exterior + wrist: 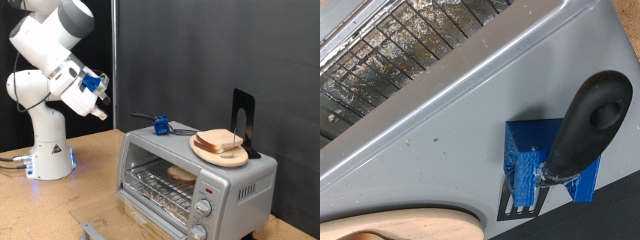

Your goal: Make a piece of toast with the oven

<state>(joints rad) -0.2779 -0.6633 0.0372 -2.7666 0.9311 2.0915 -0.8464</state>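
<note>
One piece of toast [181, 173] is seen lying on the wire rack inside the oven [196, 183], whose door hangs open. The gripper [101, 97] is raised at the oven's ten o'clock, well apart; its jaws are open. More slices are stacked on a wooden plate [220, 151] on the oven's top.

A wooden desk [90, 190] carries everything here. The silver oven [215, 175] stands on it toward the exterior view's right, its door [150, 212] folded down open. The robot's white base [48, 150] sits on the desk at the exterior view's left, with cables [10, 162] lying beside it.
</note>
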